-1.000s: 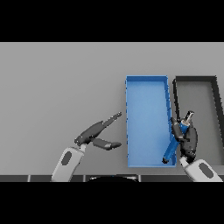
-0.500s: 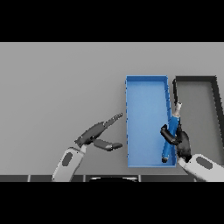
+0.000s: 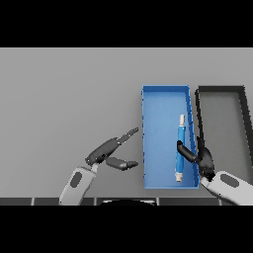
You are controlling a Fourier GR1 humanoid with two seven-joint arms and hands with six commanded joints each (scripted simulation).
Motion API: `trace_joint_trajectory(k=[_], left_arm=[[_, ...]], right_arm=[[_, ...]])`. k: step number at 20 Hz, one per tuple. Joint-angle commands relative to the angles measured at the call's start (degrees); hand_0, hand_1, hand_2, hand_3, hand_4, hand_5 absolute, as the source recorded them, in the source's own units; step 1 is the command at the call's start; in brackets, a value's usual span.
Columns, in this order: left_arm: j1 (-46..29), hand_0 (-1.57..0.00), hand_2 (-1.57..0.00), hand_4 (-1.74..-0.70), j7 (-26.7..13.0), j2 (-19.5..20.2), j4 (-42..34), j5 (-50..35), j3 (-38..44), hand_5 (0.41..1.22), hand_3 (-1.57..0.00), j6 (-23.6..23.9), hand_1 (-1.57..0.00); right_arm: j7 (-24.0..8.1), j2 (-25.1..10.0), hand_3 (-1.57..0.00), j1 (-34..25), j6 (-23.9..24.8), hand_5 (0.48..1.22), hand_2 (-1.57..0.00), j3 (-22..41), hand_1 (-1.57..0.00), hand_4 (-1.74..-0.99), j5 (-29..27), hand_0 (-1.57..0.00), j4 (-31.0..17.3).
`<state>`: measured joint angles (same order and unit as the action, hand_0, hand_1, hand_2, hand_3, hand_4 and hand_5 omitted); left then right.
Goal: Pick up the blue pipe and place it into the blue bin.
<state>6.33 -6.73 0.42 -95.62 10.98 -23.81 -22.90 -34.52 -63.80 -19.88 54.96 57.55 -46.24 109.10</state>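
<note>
Head view: no writing or labels can be read on any item. The right hand (image 3: 201, 159) comes in from the 5 o'clock corner over the blue bin's (image 3: 163, 92) right wall, with its fingers open beside the middle of the blue pipe (image 3: 180, 143). The pipe stands lengthwise inside the bin near that wall, white-tipped at both ends. The left hand (image 3: 106, 150) hovers above the grey table (image 3: 64, 99) at 7 o'clock, fingers straight and thumb spread, holding nothing. A black bin (image 3: 222, 90) sits just beside the blue bin, at its 3 o'clock side.
</note>
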Motion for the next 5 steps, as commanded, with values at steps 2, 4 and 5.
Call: trace_joint_trajectory(k=[2, 4, 5], left_arm=[[1.7, 0.00, 0.00, -0.88, -0.8, 0.0, 0.8, -0.5, 1.1, 0.431, 0.00, 0.0, 0.00], [2.1, 0.00, 0.00, -0.88, -0.9, 0.1, 0.5, -0.9, 1.2, 0.431, 0.00, -0.4, 0.00], [1.7, 0.00, 0.00, -0.88, -0.7, 0.4, 0.4, -0.8, 1.1, 0.431, 0.00, -0.5, 0.00]], right_arm=[[-0.4, -0.1, 0.00, -0.5, 0.0, 0.658, -0.01, 0.2, -0.01, -1.022, -0.7, -0.01, 0.2], [-0.1, -0.3, 0.00, -1.9, 0.0, 0.649, -0.01, 1.7, -0.01, -1.022, -1.3, -0.01, 0.0], [0.8, 0.1, 0.00, -0.9, 0.0, 0.643, -0.01, 0.8, -0.01, -1.022, -1.1, -0.01, -0.3]])
